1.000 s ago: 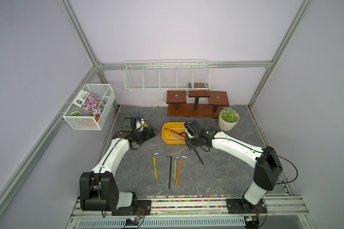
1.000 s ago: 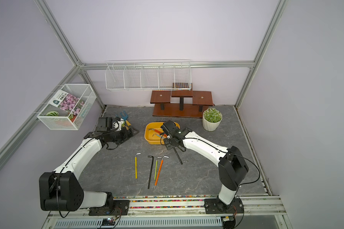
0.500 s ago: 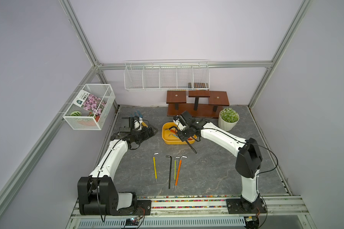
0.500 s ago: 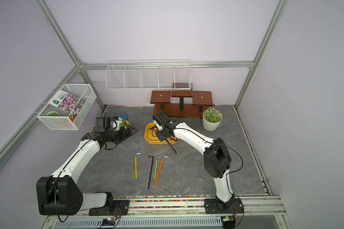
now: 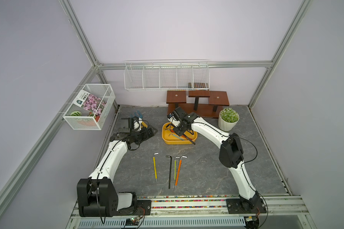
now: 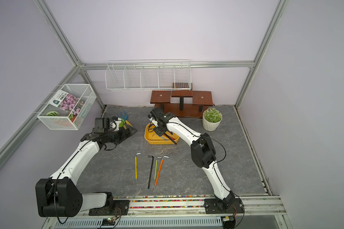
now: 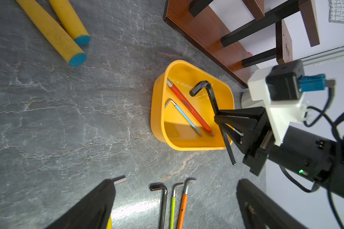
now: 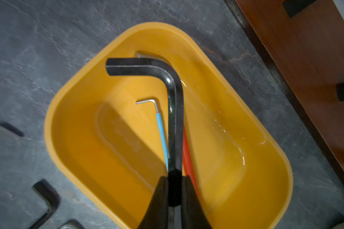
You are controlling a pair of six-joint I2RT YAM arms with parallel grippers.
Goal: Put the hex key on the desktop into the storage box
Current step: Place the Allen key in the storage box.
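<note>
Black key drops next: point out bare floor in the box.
Bare: floor between blue key and the box wall facing the desktop keys; floor between red key and the wall by the stand. Crowded: mid-box, both under the black key in the right gripper.

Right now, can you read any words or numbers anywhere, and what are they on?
White packet with pink flowers, in the white wire basket: dark print, too small to read.
Red-handled hex key in the yellow plastic storage box: dark handle marking, too blurred to read.
Nothing else shows text.
</note>
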